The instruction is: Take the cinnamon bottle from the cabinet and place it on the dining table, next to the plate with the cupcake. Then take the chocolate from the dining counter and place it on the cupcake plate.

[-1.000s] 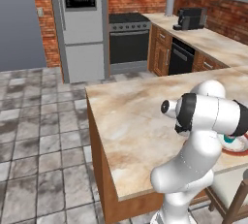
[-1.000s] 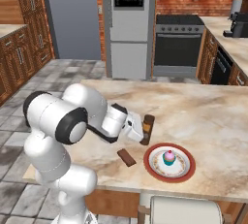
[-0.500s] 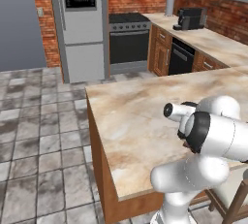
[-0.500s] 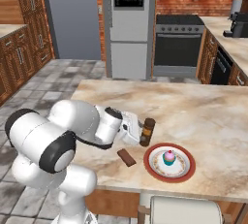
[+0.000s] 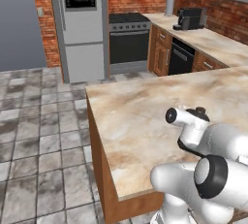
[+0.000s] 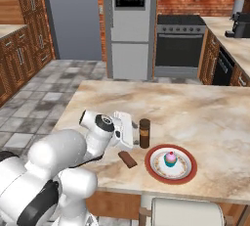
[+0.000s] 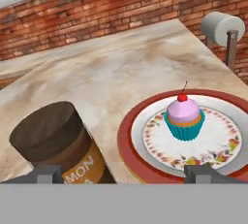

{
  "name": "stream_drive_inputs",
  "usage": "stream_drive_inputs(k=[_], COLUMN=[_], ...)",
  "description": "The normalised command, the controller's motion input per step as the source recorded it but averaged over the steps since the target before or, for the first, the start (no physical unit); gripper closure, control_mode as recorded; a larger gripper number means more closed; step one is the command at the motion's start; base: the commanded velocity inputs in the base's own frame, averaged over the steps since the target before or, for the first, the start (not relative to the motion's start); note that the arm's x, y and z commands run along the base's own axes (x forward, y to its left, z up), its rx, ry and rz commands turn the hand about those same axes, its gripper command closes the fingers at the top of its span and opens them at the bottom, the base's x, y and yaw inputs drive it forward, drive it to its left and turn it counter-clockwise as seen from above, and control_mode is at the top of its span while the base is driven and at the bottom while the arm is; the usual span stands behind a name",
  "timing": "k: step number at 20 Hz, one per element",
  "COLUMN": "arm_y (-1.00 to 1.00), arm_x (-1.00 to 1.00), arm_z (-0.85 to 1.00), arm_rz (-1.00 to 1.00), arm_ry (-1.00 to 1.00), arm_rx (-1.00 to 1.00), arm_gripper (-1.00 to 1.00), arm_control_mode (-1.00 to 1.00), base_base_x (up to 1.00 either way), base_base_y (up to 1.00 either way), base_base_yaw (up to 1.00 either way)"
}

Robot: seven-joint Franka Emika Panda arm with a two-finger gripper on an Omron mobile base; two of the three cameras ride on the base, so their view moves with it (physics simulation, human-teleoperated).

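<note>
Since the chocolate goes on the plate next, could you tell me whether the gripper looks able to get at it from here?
Probably yes. The chocolate lies flat and uncovered on the dining table, just below the open gripper, apart from the cinnamon bottle and plate.

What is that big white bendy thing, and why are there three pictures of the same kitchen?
The white bendy thing is a robot arm with a two-finger gripper at its end. Two pictures come from cameras riding behind the arm, one on its left and one on its right. The third comes from a camera on the hand itself, so it looks very close at things. On the marble table stands a small brown cinnamon bottle. Beside it is a red-rimmed plate with a pink cupcake on it. A flat chocolate bar lies on the table near the plate. The gripper's fingers are open by the bottle, so it is holding nothing right now.
</note>
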Motion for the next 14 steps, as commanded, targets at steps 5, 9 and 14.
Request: stream_drive_inputs(k=[5, 9, 14], arm_y=[0.73, 0.46, 0.17], arm_x=[-0.06, -0.27, -0.20], arm_z=[0.58, 0.51, -0.01], arm_rz=[0.00, 0.00, 0.00], arm_ry=[-0.05, -0.01, 0.00], arm_rx=[0.14, 0.19, 0.03], arm_gripper=[-1.00, -1.00, -1.00], arm_control_mode=[-1.00, -1.00, -1.00], base_base_x=[0.00, 0.00, 0.00], base_base_y=[0.00, 0.00, 0.00], base_base_yaw=[0.00, 0.00, 0.00])
